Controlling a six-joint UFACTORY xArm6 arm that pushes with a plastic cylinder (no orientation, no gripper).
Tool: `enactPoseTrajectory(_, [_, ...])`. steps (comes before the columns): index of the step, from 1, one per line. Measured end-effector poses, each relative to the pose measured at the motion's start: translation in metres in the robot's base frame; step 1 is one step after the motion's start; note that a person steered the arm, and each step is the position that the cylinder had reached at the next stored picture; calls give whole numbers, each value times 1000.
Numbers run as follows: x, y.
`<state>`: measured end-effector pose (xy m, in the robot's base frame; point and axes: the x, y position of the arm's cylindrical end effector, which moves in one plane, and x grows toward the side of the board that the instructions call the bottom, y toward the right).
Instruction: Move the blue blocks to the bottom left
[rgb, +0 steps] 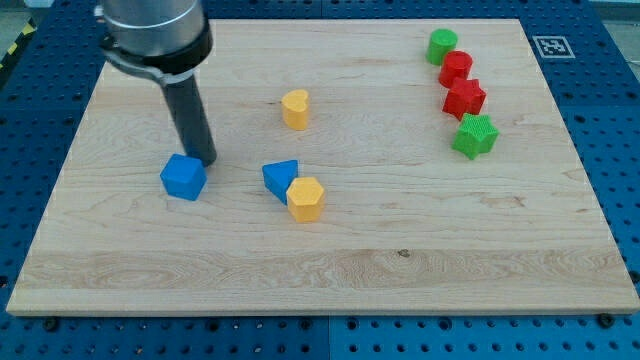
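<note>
A blue cube-like block (183, 177) sits left of the board's middle. My tip (205, 160) rests on the board just to its upper right, touching or nearly touching it. A blue triangular block (280, 177) lies to the right, touching a yellow hexagonal block (306, 198) at its lower right.
A second yellow block (295, 109) stands above the middle. At the view's top right a green round block (443, 46), two red blocks (456, 68) (465, 97) and a green star block (475, 135) form a column. The wooden board (400, 260) lies on a blue pegboard.
</note>
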<state>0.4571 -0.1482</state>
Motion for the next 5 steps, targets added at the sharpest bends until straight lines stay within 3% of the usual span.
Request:
enactPoseTrajectory(4, [85,-33])
enactPoseTrajectory(5, [48,-28])
